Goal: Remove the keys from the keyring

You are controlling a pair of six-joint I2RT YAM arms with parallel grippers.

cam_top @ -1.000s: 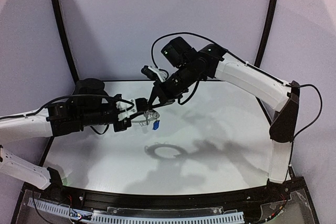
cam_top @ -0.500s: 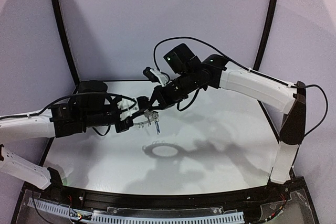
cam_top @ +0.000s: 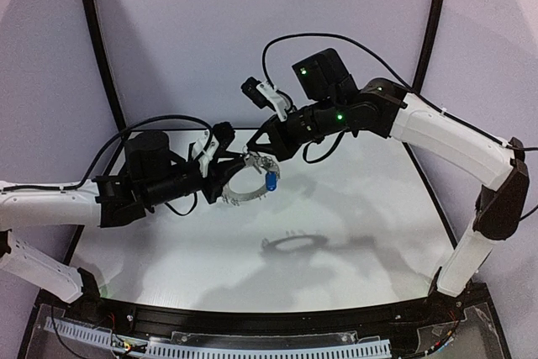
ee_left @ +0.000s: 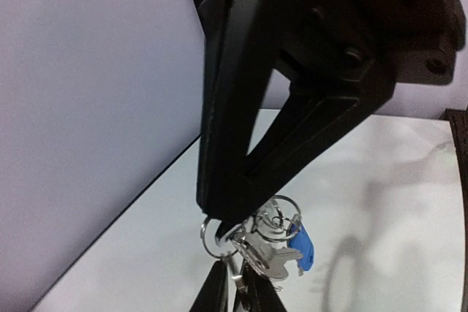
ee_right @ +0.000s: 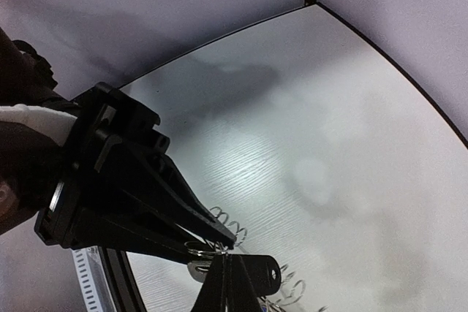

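Note:
The keyring (cam_top: 238, 197), a grey disc with a wide hole and a fringe of wire loops (ee_right: 232, 222), hangs in the air over the table between both arms. My left gripper (cam_top: 235, 161) is shut on its rim; its fingers (ee_left: 218, 291) pinch metal at the bottom of the left wrist view. My right gripper (cam_top: 255, 151) is shut on a small split ring (ee_left: 212, 237) at the key bunch, its tips (ee_right: 230, 264) closed. The blue-headed key (cam_top: 271, 182) dangles to the right, also visible in the left wrist view (ee_left: 301, 246). A black key head (ee_right: 259, 273) lies behind my right fingers. A silver key (ee_left: 272, 259) hangs beside the blue one.
The white table (cam_top: 361, 208) lies below, with the ring's shadow (cam_top: 294, 245) near its middle. Black curved posts (cam_top: 97, 48) and purple walls stand behind. The two grippers touch tip to tip.
Both grippers have lifted the keyring up and slightly right. The blue key has swung out to the right, and the ring's shadow has shifted right on the table.

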